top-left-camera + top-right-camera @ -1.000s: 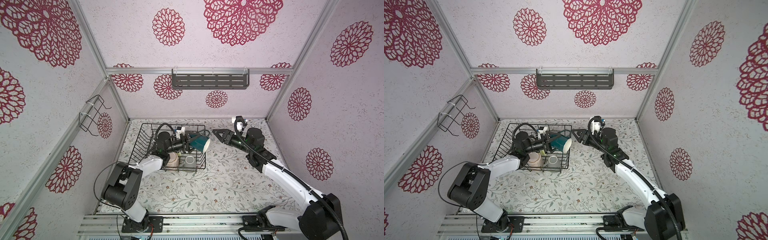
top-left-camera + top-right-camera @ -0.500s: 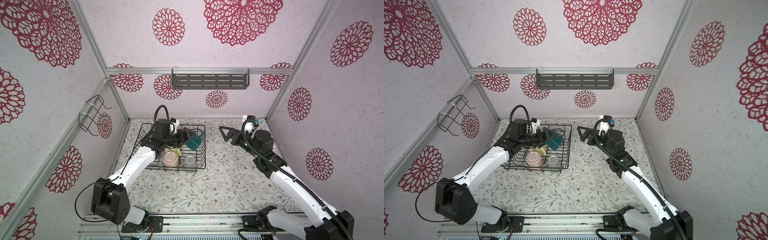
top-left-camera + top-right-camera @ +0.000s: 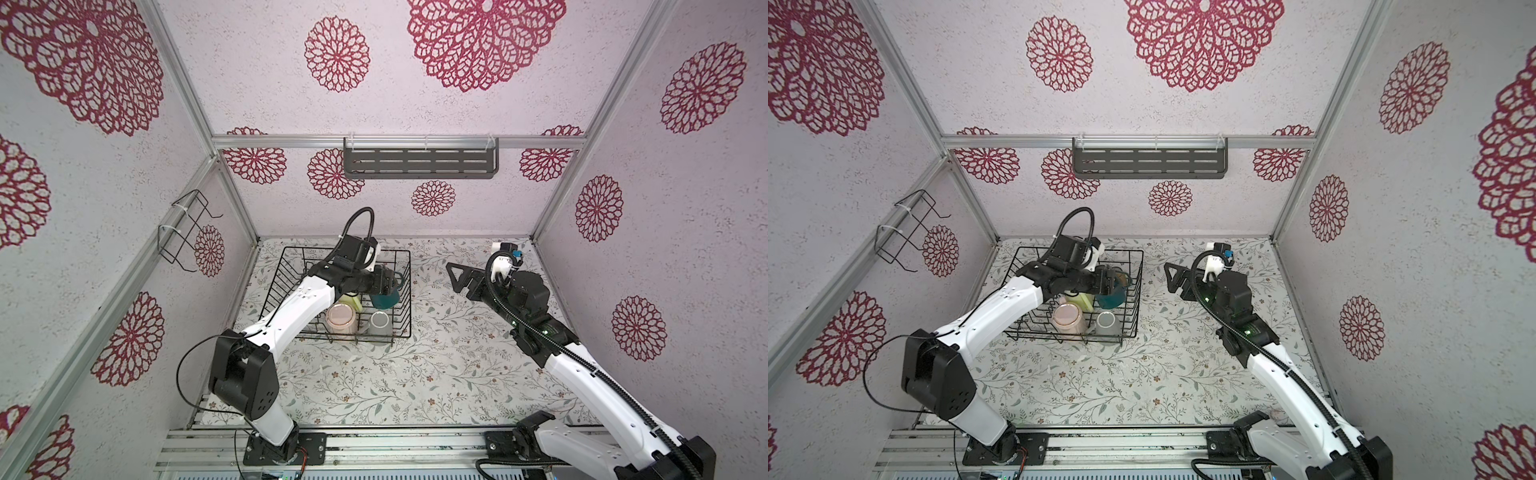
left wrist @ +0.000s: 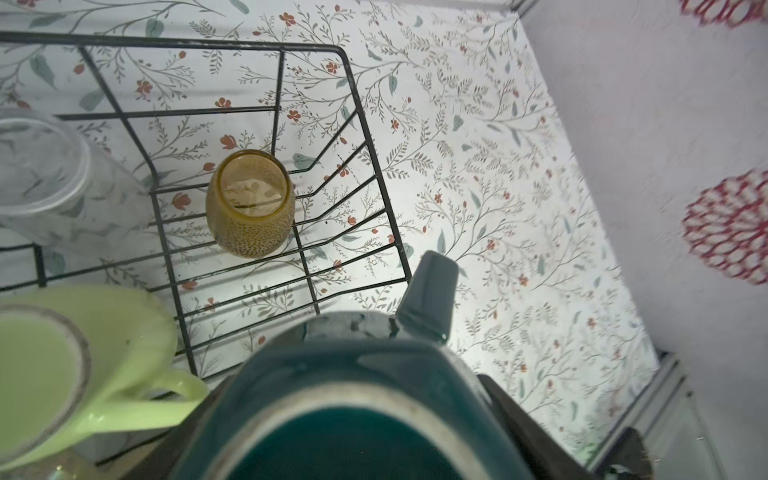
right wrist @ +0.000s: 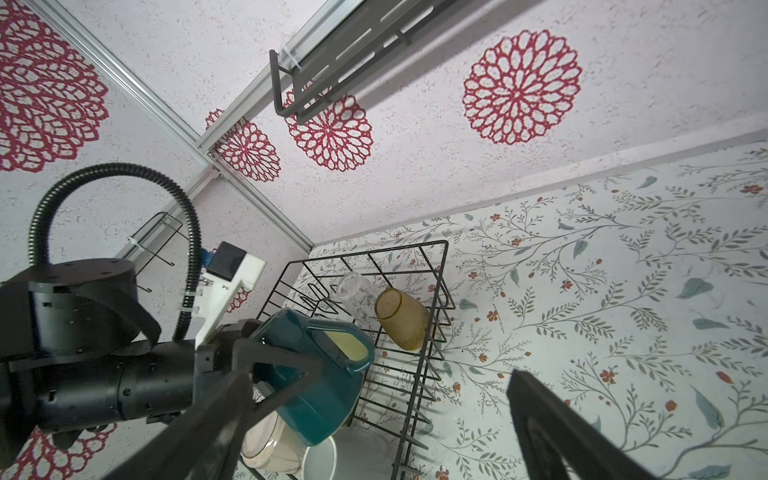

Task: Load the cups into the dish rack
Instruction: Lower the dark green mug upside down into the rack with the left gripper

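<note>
While the left gripper is clamping a glossy teal ceramic mug by its body, the mug is hanging tilted over the right side of the large black wire dish rack, its opening facing down and its angular handle toward the right. Whether it is touching the wires I cannot tell. Inside the rack, a tall pale pink tumbler and a grey mug are standing upright along the near edge. A yellow-green mug is sitting just behind them. An amber translucent tumbler and a clear glass are leaning toward the far right corner. Well apart from the rack, on the right, the right gripper is hovering over the floral tabletop, jaws spread wide and holding nothing.
</note>
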Controlling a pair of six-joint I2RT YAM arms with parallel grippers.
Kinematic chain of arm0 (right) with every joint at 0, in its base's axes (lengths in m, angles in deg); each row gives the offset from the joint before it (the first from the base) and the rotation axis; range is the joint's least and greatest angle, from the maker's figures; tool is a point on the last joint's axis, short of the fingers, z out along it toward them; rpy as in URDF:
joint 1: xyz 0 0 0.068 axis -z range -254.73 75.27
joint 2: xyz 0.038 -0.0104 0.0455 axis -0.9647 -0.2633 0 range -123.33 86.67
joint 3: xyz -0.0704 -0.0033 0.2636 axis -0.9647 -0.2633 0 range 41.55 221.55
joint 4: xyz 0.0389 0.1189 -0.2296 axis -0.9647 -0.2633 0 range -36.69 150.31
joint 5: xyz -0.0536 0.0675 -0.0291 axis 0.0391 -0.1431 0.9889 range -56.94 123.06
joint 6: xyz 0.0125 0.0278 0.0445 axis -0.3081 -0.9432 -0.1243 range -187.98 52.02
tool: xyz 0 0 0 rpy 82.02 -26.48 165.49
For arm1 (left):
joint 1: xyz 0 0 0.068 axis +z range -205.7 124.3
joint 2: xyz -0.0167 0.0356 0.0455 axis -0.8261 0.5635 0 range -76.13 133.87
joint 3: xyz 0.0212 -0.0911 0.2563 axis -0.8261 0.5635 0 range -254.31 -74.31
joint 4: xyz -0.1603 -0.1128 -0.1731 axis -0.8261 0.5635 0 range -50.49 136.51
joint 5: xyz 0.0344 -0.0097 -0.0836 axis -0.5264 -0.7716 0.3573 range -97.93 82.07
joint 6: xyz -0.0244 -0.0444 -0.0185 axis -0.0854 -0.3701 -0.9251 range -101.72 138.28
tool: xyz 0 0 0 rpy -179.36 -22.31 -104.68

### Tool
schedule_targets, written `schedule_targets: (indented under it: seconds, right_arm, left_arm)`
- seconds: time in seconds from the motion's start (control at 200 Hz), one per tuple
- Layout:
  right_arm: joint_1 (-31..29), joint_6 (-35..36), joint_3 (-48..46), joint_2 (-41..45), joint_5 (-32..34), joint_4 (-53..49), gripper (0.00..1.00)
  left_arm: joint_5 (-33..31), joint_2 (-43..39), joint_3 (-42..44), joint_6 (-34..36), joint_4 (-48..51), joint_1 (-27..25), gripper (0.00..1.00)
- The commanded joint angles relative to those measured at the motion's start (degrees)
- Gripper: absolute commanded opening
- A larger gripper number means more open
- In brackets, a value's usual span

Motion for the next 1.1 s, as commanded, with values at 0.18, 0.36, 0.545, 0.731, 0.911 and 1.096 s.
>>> schedule_targets:
  seconds: [0.18,0.36,0.545,0.731,0.911,1.096]
  right_arm:
    - [0.4,2.5,0.7,2.3,2.2,-0.3,0.99]
    - [0.4,2.9,0.7,2.2,2.5,-0.8,0.99]
    - [0.4,2.5,1.0,1.9,1.8,-0.7,0.99]
    - [0.4,2.9,0.7,2.4,2.4,-0.9,0.99]
    - [0.4,2.7,0.8,2.0,2.2,-1.0,0.99]
    - [0.4,3.0,1.2,1.9,2.6,-1.5,0.99]
  left_arm:
    - [-10.2,3.9,-2.4,11.5,-3.6,-2.5,0.43]
    - [-12.6,3.6,-0.1,12.7,-7.8,-2.6,0.43]
    - [-7.8,4.6,-2.0,9.5,-8.6,-1.8,0.31]
    - [-8.2,4.1,-1.2,9.1,-10.6,-1.1,0.31]
    - [-8.2,4.6,1.5,9.9,-16.4,0.1,0.31]
    - [-7.7,4.2,2.9,11.7,-20.0,0.3,0.3]
